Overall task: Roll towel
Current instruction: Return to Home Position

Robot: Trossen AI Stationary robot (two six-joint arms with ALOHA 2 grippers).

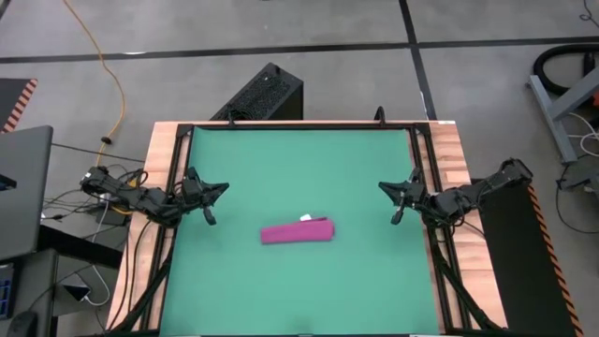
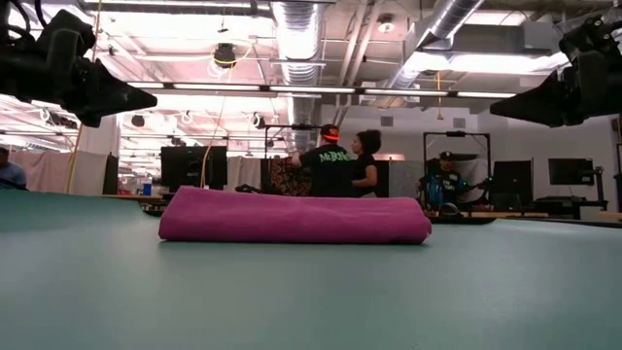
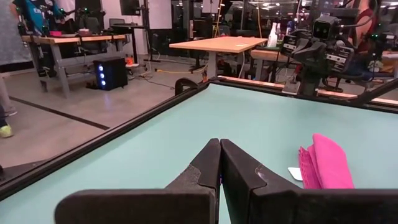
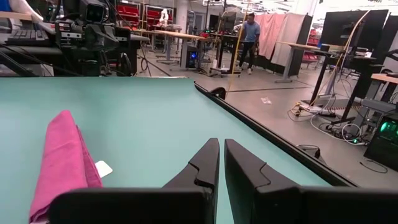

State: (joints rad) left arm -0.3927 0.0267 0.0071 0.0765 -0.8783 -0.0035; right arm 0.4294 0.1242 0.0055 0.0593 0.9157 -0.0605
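Towel [image 1: 297, 232] rolled, tag [image 1: 306, 218] seen from above

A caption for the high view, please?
Rolled towel on green mat; left end effector shut and right end effector slightly open near opposite edges.

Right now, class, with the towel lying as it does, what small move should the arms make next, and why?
Probably just park both arms at the green mat's sides. The towel lies rolled mid-mat; the left gripper is shut and right gripper slightly open, both empty and clear of it.

The magenta towel [image 1: 297, 232] lies rolled on the green mat [image 1: 281, 168], white tag [image 1: 306, 218] showing.
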